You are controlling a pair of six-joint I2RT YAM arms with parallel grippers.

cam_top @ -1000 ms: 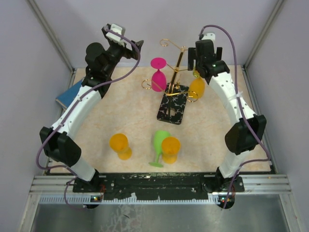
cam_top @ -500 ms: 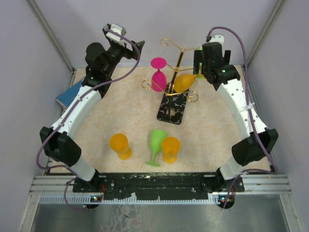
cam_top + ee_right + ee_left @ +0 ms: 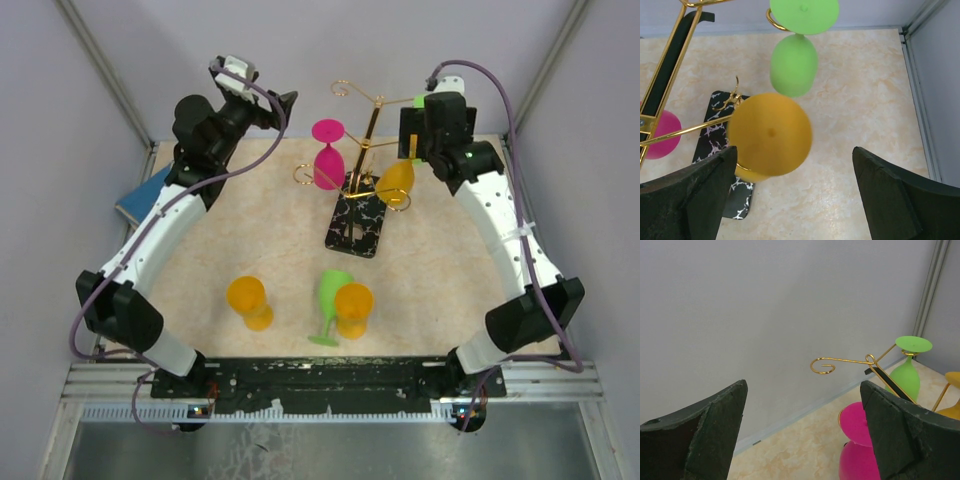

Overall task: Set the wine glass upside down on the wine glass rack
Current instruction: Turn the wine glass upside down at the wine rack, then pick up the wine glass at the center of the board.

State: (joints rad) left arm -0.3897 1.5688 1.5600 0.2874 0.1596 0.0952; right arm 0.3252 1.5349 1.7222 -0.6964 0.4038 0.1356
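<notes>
Top looks down; both wrists face rack (image 3: 357, 225)

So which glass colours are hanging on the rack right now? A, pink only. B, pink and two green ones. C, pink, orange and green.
C: a pink glass, an orange glass and a green glass each hang foot-up from the gold arms of the rack.
</notes>
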